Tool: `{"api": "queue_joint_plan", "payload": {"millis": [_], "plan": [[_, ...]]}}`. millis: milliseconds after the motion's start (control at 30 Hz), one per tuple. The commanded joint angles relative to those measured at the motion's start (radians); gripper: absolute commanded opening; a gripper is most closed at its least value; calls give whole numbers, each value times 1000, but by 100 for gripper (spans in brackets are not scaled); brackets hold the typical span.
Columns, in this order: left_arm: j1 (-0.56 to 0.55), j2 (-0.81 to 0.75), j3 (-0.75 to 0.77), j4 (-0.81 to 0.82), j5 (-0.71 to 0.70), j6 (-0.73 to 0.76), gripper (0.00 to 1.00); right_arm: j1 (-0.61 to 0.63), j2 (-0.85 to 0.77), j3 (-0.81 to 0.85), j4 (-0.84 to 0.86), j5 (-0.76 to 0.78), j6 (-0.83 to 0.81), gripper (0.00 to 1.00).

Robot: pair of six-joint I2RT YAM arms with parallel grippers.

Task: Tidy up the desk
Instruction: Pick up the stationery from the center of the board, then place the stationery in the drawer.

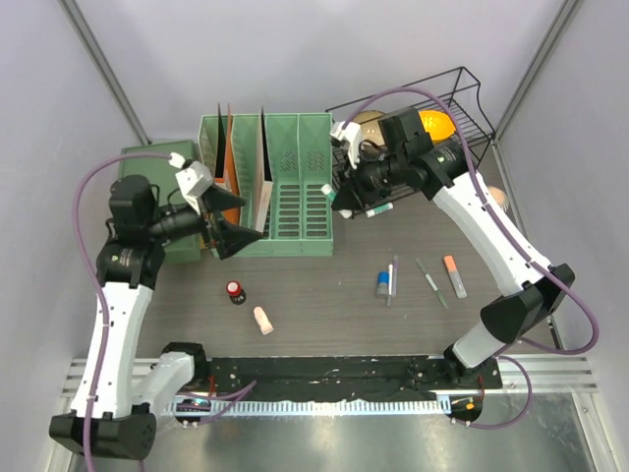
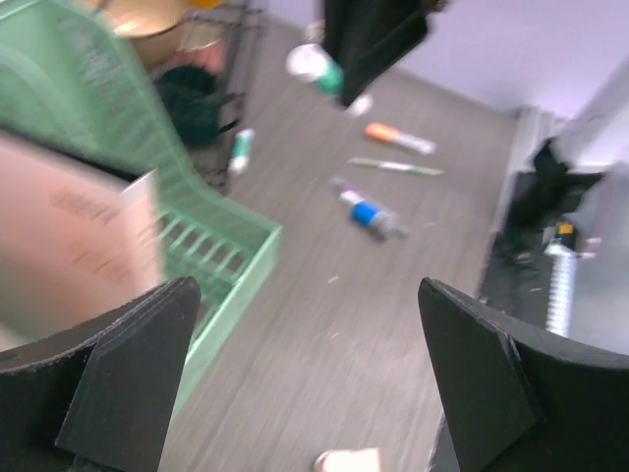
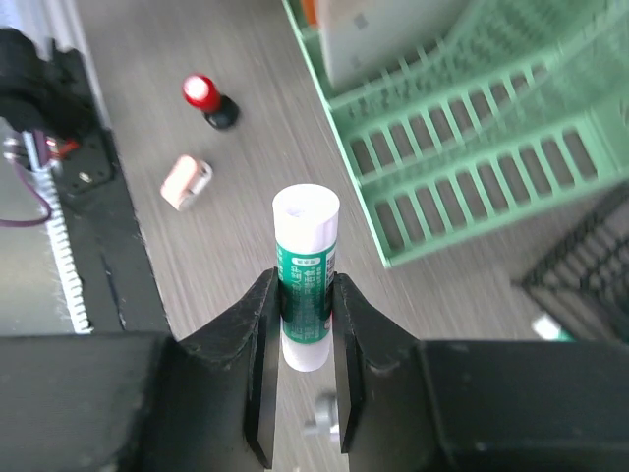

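- Green-and-white glue stick (image 3: 306, 221), pinched tight in the right gripper (image 3: 306, 295), hangs beside the green rack (image 3: 462, 147), likely to be put away.
- Left gripper (image 2: 305, 324) gapes wide, empty, in front of the rack.
- Desk (image 1: 324, 285) lies under the rack.

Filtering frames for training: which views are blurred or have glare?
Left wrist: heavy motion blur across the green file rack and the background; only its own end effector fingers look crisp. Right wrist: the glue stick is sharp, the rack behind it soft. Top external: sharp overall, with bright glare on the metal strip at the near edge.
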Motion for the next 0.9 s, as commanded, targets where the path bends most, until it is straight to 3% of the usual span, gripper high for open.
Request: {"api": "queue_joint_plan", "payload": {"millis": [0,100,300,433,600,800,867], "plan": [[-135,47,-23,325,-83,-271,100,40,27,82,37,-135,21,5],[-253,84,-23,406,-158,-299,100,63,21,108,91,-139,24,5],[-356,150,-6,551,-270,-351,100,66,-5,101,233,-208,123,6],[-379,169,-24,643,-306,-386,100,74,-60,27,391,-238,194,6],[-388,183,-21,704,-317,-425,100,92,-71,12,404,-239,223,7],[-401,201,-3,718,-301,-444,85,108,-75,6,425,-253,246,8],[-402,201,0,721,-294,-449,75,111,-74,6,425,-256,253,8]]}}
